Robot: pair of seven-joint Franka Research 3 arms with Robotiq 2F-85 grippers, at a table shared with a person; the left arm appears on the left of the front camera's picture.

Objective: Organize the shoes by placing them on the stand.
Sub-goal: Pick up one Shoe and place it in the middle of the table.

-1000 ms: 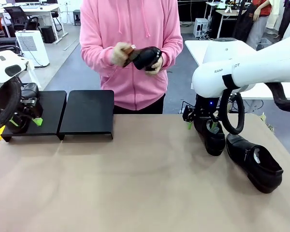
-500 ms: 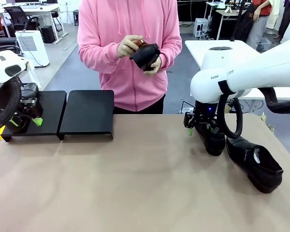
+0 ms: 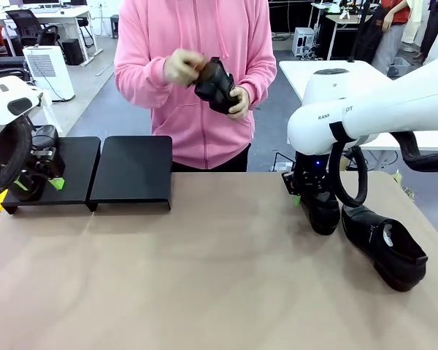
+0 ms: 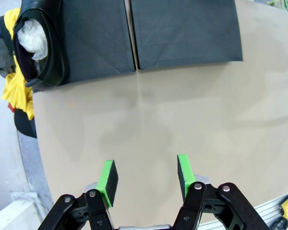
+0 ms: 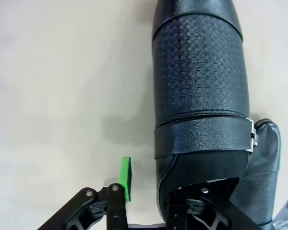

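a tan table (image 3: pixel 204 292) is spread across the front view, and a person (image 3: pixel 197 131) in a pink hoodie is stood at its far side. the white right arm (image 3: pixel 365 109) is brought in from the right and bent down over the table's right part.

the black stand (image 3: pixel 131 169) is set at the far left of the table, its two flat sections side by side with a thin gap between them. a left shoe (image 4: pixel 41 48) is laid on the outer edge of the left section, with pale stuffing seen in its opening.

on the table's right, a middle shoe (image 3: pixel 323 213) and a right shoe (image 3: pixel 387 249) are laid just beside each other. a held shoe (image 3: pixel 215 84) is kept at chest height in one hand (image 3: pixel 239 102) of the person, and a small brown brush (image 3: pixel 198 71) is pressed to it by the other hand (image 3: pixel 179 67).

the right gripper (image 3: pixel 304 193) is lowered onto the heel end of the middle shoe. in the right wrist view one green pad (image 5: pixel 125 178) is seen just beside the shoe's side wall, while the other finger is hidden by the collar, so whether the shoe is clamped cannot be told.

the left gripper (image 4: pixel 145 165) is held above bare table near the stand, released, nothing between its pads.
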